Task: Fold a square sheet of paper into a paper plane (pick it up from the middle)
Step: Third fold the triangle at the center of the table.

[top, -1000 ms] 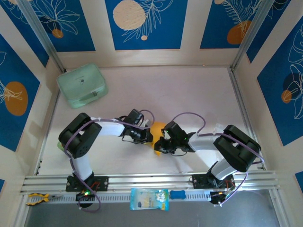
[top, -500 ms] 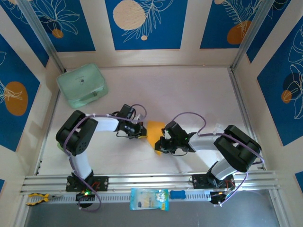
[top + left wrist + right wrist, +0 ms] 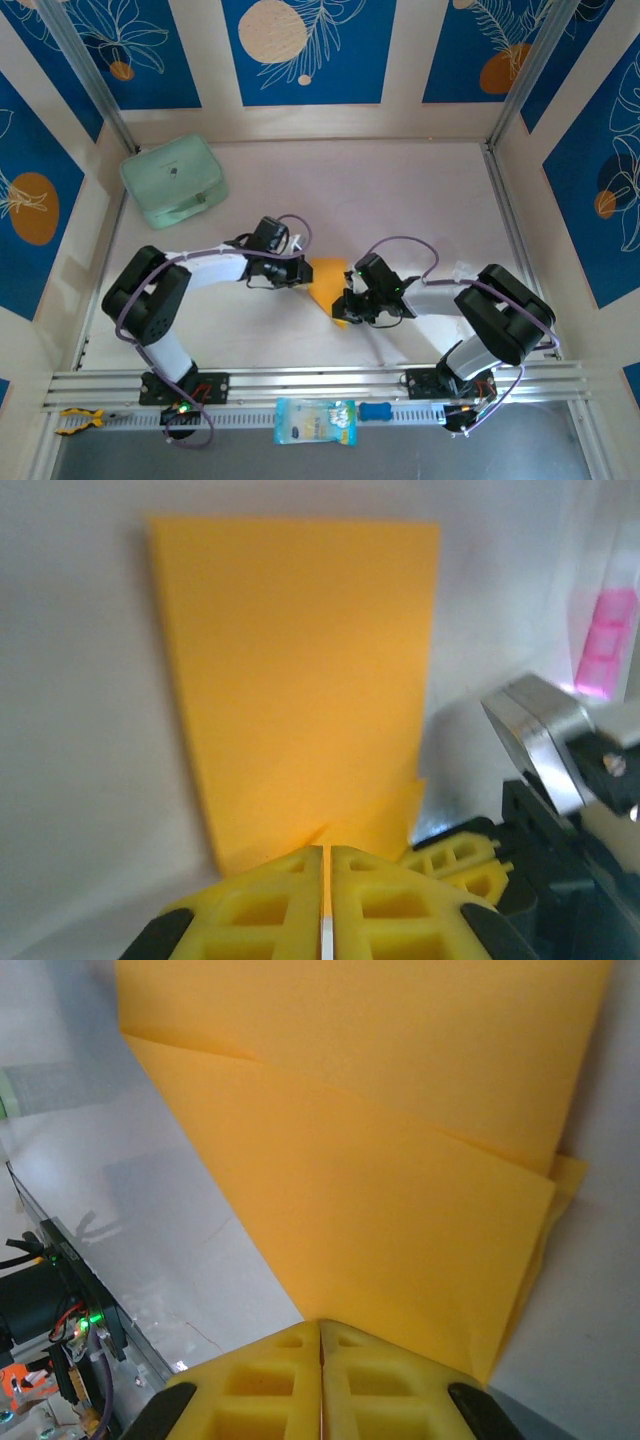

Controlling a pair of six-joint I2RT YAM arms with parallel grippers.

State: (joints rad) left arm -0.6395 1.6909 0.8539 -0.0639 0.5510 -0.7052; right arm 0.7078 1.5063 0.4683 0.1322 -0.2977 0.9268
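**Top view:** The paper (image 3: pixel 326 279), orange-yellow and folded to a tapering shape, lies flat on the table (image 3: pixel 420 200) near its front middle, between the two grippers. The left gripper (image 3: pixel 302 273) meets the paper's left edge. The right gripper (image 3: pixel 343 306) sits at its narrow near end. A mint-green case (image 3: pixel 173 180) rests in the far left corner, well apart from them. On the front rail lies a pale blue packet (image 3: pixel 314 421) whose print is too small to read.

**Left wrist:** The paper (image 3: pixel 300 670) is wide at the top and narrows toward this gripper's yellow fingers (image 3: pixel 265 912). They are closed to a hairline slit, and the paper's narrow end reaches their tips. Whether any paper is pinched I cannot tell. The other gripper's yellow fingers (image 3: pixel 455 858) touch the paper's lower right edge.

**Right wrist:** The paper (image 3: pixel 380 1190) shows overlapping layers with slanting fold edges. The yellow fingers (image 3: pixel 250 1392) are pressed together, their tips at the paper's lower edge. Whether they grip it I cannot tell.
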